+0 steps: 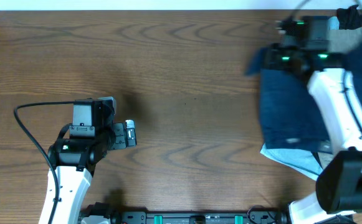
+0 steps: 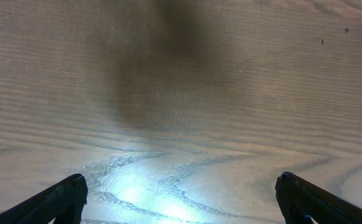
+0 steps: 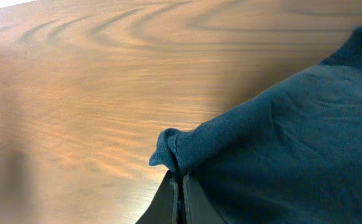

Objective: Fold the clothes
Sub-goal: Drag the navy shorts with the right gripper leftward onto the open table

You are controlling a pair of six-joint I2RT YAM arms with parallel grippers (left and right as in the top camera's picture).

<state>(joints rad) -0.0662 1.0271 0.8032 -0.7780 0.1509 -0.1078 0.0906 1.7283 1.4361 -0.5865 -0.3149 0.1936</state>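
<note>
A large dark blue garment lies at the table's right side, partly under my right arm. No waistband, fly or pockets show on it. My right gripper is shut on a bunched edge of this garment at its far left corner. In the right wrist view the jaws are pressed together with a fold of cloth between them, lifted above the wood. My left gripper is open and empty over bare wood at the left. Its two fingertips are wide apart.
A pale blue cloth sticks out from under the dark garment's near edge. A tan cloth and a dark item lie at the far right corner. The wooden table stretches between the two arms.
</note>
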